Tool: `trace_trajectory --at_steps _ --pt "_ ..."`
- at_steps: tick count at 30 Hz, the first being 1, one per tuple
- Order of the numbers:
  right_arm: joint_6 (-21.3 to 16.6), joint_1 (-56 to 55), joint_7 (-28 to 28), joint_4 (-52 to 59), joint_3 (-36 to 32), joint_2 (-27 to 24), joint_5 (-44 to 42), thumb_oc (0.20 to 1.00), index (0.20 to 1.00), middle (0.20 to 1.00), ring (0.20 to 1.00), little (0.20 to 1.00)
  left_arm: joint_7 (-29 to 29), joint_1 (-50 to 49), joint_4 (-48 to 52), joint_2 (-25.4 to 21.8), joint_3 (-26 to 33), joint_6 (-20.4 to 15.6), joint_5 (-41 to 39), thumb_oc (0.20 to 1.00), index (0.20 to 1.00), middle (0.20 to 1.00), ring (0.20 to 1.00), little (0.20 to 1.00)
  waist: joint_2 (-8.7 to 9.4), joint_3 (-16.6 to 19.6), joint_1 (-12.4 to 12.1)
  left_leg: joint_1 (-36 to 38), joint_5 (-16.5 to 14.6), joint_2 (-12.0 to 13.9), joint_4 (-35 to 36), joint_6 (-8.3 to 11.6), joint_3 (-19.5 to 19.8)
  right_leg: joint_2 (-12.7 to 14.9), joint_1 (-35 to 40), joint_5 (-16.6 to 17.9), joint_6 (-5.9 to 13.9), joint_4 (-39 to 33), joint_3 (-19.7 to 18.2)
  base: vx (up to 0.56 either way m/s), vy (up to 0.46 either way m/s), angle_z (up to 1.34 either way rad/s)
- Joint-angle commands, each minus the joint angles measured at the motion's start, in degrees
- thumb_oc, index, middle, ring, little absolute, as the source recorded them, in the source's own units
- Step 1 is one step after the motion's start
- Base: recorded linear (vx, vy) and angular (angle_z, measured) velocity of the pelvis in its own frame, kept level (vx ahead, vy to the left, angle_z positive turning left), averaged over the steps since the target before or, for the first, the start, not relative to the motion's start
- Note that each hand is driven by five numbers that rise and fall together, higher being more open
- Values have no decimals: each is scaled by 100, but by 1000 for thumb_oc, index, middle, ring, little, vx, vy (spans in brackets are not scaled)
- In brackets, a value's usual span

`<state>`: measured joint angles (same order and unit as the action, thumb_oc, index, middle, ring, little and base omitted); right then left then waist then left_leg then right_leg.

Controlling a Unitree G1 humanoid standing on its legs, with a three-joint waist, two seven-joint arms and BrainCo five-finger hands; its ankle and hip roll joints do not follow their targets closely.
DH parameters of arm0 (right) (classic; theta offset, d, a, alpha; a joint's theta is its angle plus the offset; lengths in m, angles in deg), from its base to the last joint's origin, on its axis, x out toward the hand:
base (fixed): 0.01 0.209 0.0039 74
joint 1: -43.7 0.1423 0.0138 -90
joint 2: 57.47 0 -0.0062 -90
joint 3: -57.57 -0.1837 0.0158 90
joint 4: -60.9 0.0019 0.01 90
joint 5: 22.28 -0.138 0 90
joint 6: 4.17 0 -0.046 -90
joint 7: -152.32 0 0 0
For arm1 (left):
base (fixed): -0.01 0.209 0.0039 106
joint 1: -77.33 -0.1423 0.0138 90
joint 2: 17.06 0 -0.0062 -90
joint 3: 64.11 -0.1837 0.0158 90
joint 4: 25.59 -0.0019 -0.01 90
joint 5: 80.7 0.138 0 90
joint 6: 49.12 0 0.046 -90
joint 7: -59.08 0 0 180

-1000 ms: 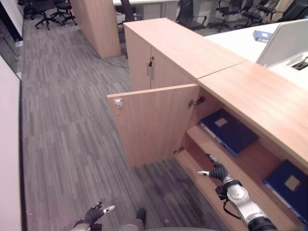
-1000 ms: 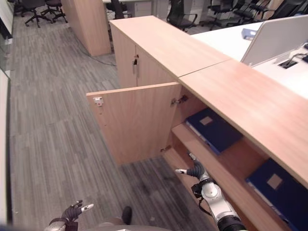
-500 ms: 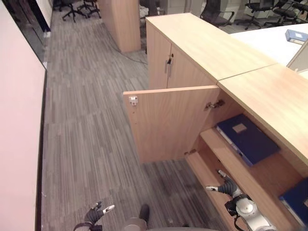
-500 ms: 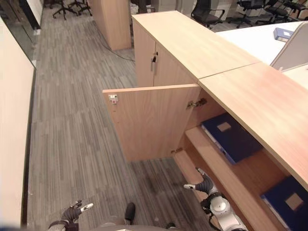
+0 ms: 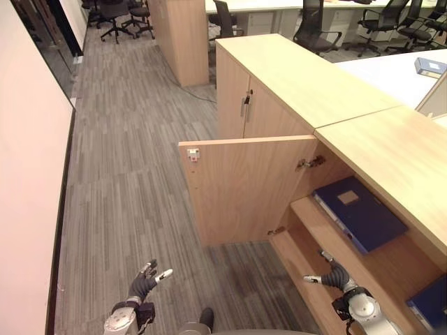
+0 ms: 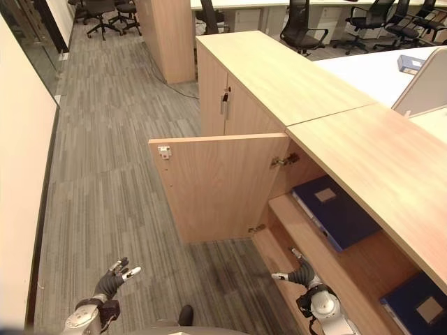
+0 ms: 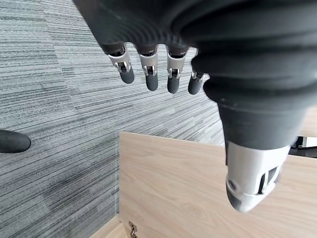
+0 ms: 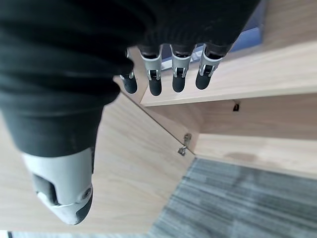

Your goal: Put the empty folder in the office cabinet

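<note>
Looking down, I see the blue folder [image 5: 360, 213] already flat on the cabinet [image 5: 363, 139] shelf behind the open door [image 5: 248, 185]. My right hand [image 5: 335, 277] hangs near the lower shelf, fingers relaxed and empty; my left hand [image 5: 143, 283] rises over the floor [image 5: 126, 174], also slack. I judge my left hand should reach forward next, beside the open door.

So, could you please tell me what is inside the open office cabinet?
The office cabinet holds a dark blue folder lying flat on its shelf and another blue folder further right. Its top hides the shelf's back.
</note>
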<state>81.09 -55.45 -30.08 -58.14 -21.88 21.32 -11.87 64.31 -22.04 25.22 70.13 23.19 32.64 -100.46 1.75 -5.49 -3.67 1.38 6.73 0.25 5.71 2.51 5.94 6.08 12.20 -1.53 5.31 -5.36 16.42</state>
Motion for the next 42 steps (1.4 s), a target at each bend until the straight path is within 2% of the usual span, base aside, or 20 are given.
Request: trace_trajectory --at_steps 1,9,11,12,13,14,15,17,20,23,26,28,29,30,31,32,33,34,37,42 --pt "-216 152 -53 375 -130 -343 97 1000 1000 1000 1000 1000 41 440 34 -180 -87 -219 -64 1000 1000 1000 1000 1000 -30 -99 -56 431 -679 337 -203 373 97 211 -170 -83 320 407 130 16 -47 8" --pt "-233 119 40 368 -21 -336 106 1000 1000 1000 1000 1000 -39 456 464 -126 -9 -281 -406 1000 1000 1000 1000 1000 -85 -159 21 338 -709 455 -395 426 65 154 -268 -135 260 472 29 -6 -52 5" --pt "-279 183 48 453 3 -406 28 1000 1000 1000 1000 1000 -58 571 704 -125 60 -348 -642 1000 1000 1000 1000 1000 -108 -397 30 -265 -643 410 -1518 674 -67 178 -325 -132 162 428 -58 -131 -15 -7" --pt "-277 185 51 456 2 -408 27 1000 1000 1000 1000 1000 -57 571 709 -125 62 -344 -645 1000 1000 1000 1000 1000 -116 -395 35 -308 -674 413 -1586 676 -59 170 -331 -126 160 422 -54 0 0 0" --pt "-272 205 56 470 28 -489 53 1000 1000 1000 1000 1000 -118 587 928 -91 175 -397 -830 1000 1000 1000 1000 1000 -122 -528 -5 -687 -346 400 -2333 841 -131 154 -151 -125 106 240 -102 0 0 0" --pt "-257 233 42 454 35 -498 50 1000 1000 1000 1000 1000 -145 617 973 -72 206 -413 -889 1000 1000 1000 1000 1000 -126 -558 6 -855 -239 500 -2511 868 -207 149 -76 -126 115 156 -100 65 52 -9" --pt "-226 275 35 446 43 -513 42 1000 1000 1000 1000 1000 -190 655 1028 -75 237 -431 -935 1000 1000 1000 1000 1000 -144 -566 10 -933 -178 644 -2439 853 -343 150 -29 -140 145 91 -74 95 79 -22" --pt "-195 332 26 438 50 -515 27 1000 1000 1000 1000 1000 -218 676 1135 -66 293 -447 -1020 1000 1000 1000 1000 1000 -126 -561 -38 -953 -264 699 -2169 784 -477 183 -11 -148 196 67 -104 90 66 -46" --pt "-187 362 52 343 15 -402 82 1000 1000 1000 1000 1000 -190 598 1439 -101 384 -484 -1039 1000 1000 1000 1000 1000 -117 -271 -52 -526 -503 711 -1012 520 -561 272 -18 -197 376 189 -201 193 116 -39" --pt "-135 398 15 328 -77 -312 57 1000 1000 1000 1000 1000 -183 713 1675 -169 308 -461 -1017 1000 1000 1000 1000 1000 -55 -156 0 -309 -595 554 -915 384 -675 495 -167 -173 473 700 -197 130 165 2" --pt "-107 528 -12 366 -90 -136 -27 1000 1000 1000 1000 1000 -197 872 1866 -251 276 -449 -1026 1000 1000 1000 1000 1000 -67 -135 -12 0 -639 467 -550 181 -784 693 -606 -149 710 1596 -273 53 172 20" --pt "-64 692 20 364 -21 -85 28 1000 1000 1000 1000 1000 -241 970 1950 -281 275 -458 -1026 1000 1000 1000 1000 1000 -122 -255 21 195 -623 470 -391 48 -864 815 -1105 415 969 2498 -359 -32 131 2" --pt "-48 720 24 397 -30 -49 32 1000 1000 1000 1000 1000 -280 1053 2000 -309 253 -457 -1013 1000 1000 1000 1000 1000 -181 -291 43 273 -581 554 -289 47 -860 760 -1355 620 969 2891 -427 -14 62 -6" --pt "-53 731 -21 433 -50 -6 7 1000 1000 1000 1000 1000 -309 1166 2013 -322 215 -464 -996 1000 1000 1000 1000 1000 -222 -303 63 320 -575 590 -202 54 -834 756 -1499 577 969 2911 -459 71 23 -7" --pt "-51 706 -36 479 -69 35 -32 1000 1000 1000 1000 1000 -332 1235 1984 -317 210 -492 -987 1000 1000 1000 1000 1000 -188 -270 75 377 -641 522 -135 65 -787 838 -1479 418 969 2552 -403 154 -10 5" --pt "75 740 -249 167 34 -142 442 1000 1000 1000 1000 1000 -440 1362 1772 -322 415 -570 -975 1000 1000 1000 1000 1000 -104 -257 54 403 -733 454 -145 76 -854 931 -1325 312 932 2077 -224 142 -25 23" --pt "63 777 -275 126 60 -131 458 1000 1000 1000 1000 1000 -437 1376 1751 -322 430 -582 -973 1000 1000 1000 1000 1000 -108 -287 99 429 -748 457 -149 78 -824 926 -1250 313 936 2026 -180 87 -56 36" --pt "-46 686 -175 347 -72 -18 312 1000 1000 1000 1000 1000 -356 1303 1956 -408 397 -538 -897 1000 1000 1000 1000 1000 -69 -285 132 401 -705 430 -180 97 -779 940 -1208 519 954 1883 -242 59 -45 40" --pt "-93 509 29 515 43 -23 33 1000 1000 1000 1000 1000 -461 1470 1970 -424 340 -564 -912 1000 1000 1000 1000 1000 -29 -102 190 447 -729 428 -146 173 -862 789 -1006 454 850 947 -268 108 -48 26" --pt "-143 313 111 543 6 -97 -11 1000 1000 1000 1000 1000 -436 1463 2000 -387 304 -594 -859 1000 1000 1000 1000 1000 -29 79 246 659 -774 479 -71 231 -852 659 -467 395 727 401 -220 83 -23 -5"
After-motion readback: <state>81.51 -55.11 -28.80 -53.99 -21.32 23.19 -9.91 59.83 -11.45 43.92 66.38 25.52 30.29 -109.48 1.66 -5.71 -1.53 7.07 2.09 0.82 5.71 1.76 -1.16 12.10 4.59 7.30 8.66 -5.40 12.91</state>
